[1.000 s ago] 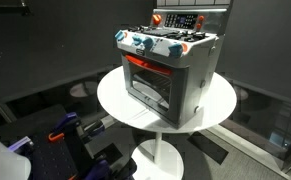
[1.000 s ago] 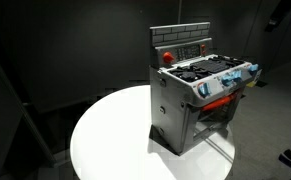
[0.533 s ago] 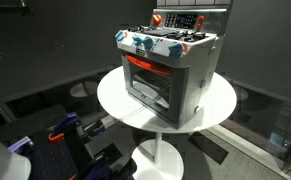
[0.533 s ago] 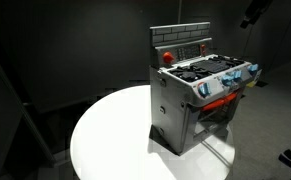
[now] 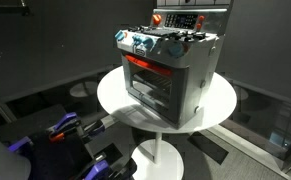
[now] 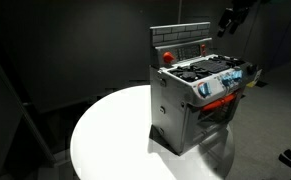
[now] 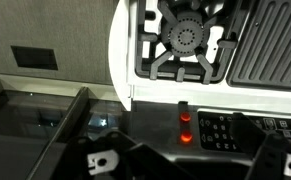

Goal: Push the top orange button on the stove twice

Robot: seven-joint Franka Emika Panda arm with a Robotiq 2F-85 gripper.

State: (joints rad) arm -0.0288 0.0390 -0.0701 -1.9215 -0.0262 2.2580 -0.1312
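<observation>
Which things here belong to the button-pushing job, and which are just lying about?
Job: stove, orange button on its back panel, gripper.
Lying about: round white table, blue-and-orange equipment on the floor, blue-and-white knobs.

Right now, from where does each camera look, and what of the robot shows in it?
An exterior view: before the stove, slightly above, facing its door; the robot's white base shows at lower left.
An exterior view: beside the stove, above the table; the claw hangs at top right.
Wrist view: straight down on burner and orange buttons; the open claw at the bottom.
Shared: both exterior views show stove and table.
</observation>
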